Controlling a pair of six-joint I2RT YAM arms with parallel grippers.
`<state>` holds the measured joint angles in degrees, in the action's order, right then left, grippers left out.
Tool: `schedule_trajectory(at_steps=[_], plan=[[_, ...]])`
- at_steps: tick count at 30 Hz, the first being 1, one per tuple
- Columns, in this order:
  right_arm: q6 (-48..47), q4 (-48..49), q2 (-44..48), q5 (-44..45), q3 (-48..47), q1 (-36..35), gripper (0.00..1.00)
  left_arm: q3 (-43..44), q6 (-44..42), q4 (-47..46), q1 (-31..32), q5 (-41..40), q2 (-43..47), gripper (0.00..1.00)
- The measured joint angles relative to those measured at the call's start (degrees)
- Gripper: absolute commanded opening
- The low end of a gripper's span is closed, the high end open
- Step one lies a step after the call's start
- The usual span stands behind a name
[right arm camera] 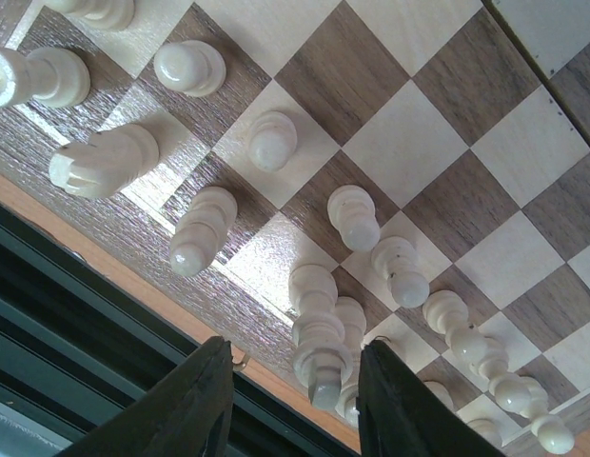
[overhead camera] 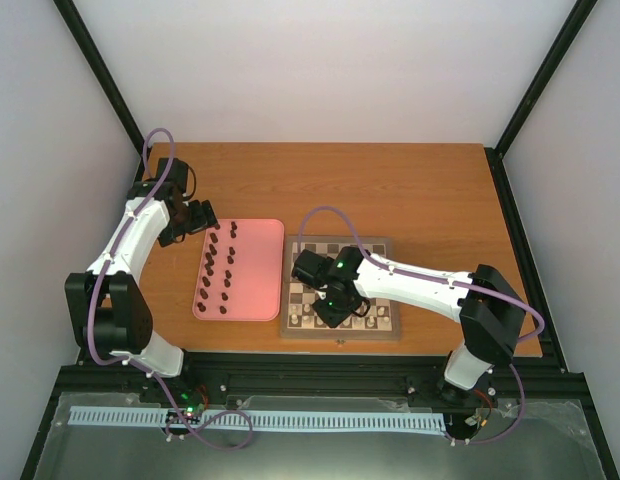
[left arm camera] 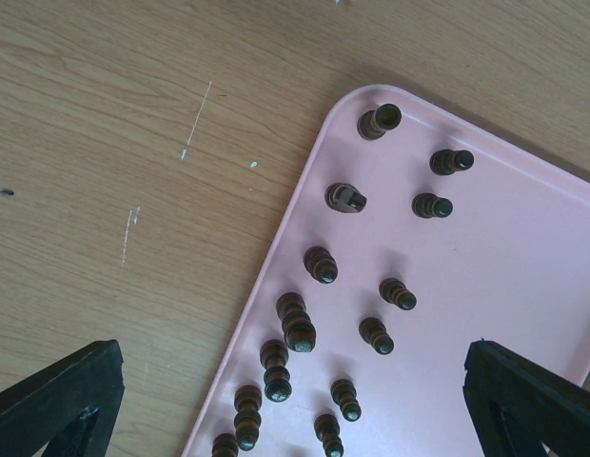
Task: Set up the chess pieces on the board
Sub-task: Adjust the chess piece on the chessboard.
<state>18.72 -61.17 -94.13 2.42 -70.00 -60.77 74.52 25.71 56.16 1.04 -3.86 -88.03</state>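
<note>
Only wrist views tell: right pincer (right arm camera: 295,354) parted astride cream piece (right arm camera: 324,369); left pincer (left arm camera: 293,354) wide, empty.

The board (right arm camera: 409,143) has dark-brown and cream squares in a check pattern with a brown rim, and the white pieces (right arm camera: 272,140) on it are creamy and shiny. The tray (overhead camera: 256,268) is plain pink, and the brown pieces (left arm camera: 298,324) on it are very dark. The table (overhead camera: 410,190) is orange-brown wood with streaks, and the arms (overhead camera: 415,282) are white with black parts and purple cables (overhead camera: 328,209).
</note>
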Motion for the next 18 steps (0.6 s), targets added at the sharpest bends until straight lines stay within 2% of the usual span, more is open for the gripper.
schedule_trajectory(at_steps=[18], plan=[[1.1,-1.0,0.0,1.0,0.0,0.0,0.36,0.0,0.0,0.0,0.0,0.0,0.0,1.00]])
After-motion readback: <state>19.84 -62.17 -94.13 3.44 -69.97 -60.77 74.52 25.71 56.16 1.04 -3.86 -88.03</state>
